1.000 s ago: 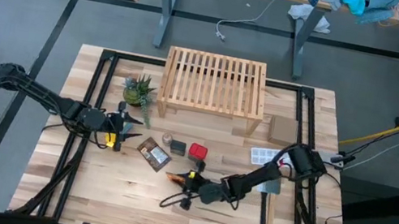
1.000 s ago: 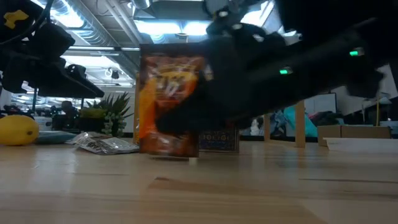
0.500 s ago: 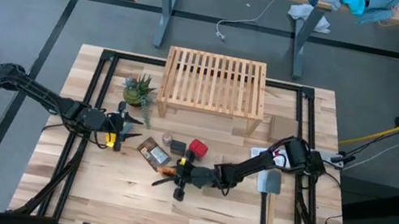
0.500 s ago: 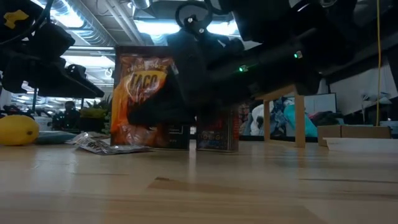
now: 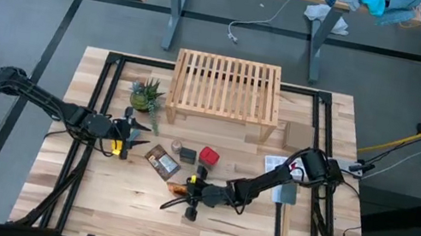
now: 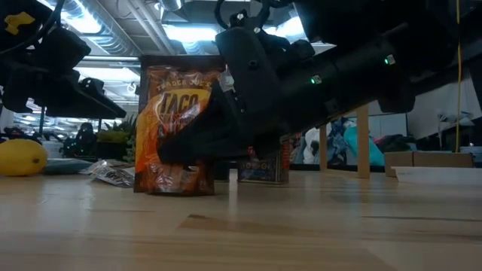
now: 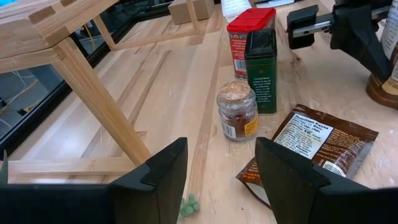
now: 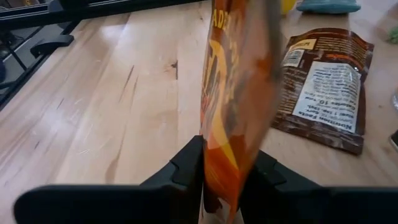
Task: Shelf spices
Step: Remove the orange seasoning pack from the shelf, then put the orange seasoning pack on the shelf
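Observation:
My right gripper is near the table's middle, shut on an orange packet that stands upright. The second packet lies flat beside it. Behind them the red tin, the dark box and the tiny clear jar stand on their bases. The light-wood shelf stands on its legs at the far side. My left gripper is open, waiting at the table's left beside the yellow toy, touching nothing. My right gripper pinches the orange packet between its two fingers, which come from the table's right and slant slightly down. In the right wrist view the packet's flat body passes edge-on between them. The packet is upright, with its bottom edge at the table top.
A small green potted plant stands left of the shelf. A white ice-cube tray, a cardboard box and a grey-headed utensil lie to the right. Bare wood lies along the near edge.
My right gripper has carried the orange packet toward the table's left, first also toward the far edge, then a little back toward the near edge. It has stayed shut on the packet. The packet has stayed upright.

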Robot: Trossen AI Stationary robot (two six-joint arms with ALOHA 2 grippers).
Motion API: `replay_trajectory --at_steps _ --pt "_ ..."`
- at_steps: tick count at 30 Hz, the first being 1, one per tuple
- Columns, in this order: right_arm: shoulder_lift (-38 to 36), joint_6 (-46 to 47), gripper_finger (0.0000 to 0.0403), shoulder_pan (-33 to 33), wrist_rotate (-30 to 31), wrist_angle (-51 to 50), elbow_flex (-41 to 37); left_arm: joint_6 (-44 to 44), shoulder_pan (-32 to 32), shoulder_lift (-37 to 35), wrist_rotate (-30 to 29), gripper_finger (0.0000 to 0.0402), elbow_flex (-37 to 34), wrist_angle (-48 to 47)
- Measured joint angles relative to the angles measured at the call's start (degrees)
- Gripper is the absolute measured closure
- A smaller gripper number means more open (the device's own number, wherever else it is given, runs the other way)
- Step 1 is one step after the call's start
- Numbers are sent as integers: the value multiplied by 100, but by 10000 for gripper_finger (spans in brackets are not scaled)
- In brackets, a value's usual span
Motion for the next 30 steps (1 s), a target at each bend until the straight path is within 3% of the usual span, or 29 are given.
replay_trajectory --at_steps 7,22,26,30 --pt "0 4 301 -7 -198 -32 0 0 0 0 1 219 0 0" --pt "0 110 41 -7 -155 -109 -2 -2 0 0 2 219 0 0" --pt "-52 67 9 -34 -157 -271 -8 0 0 0 2 219 0 -1" --pt "-299 33 7 -61 -249 -583 -9 -2 0 -1 0 219 0 -2"
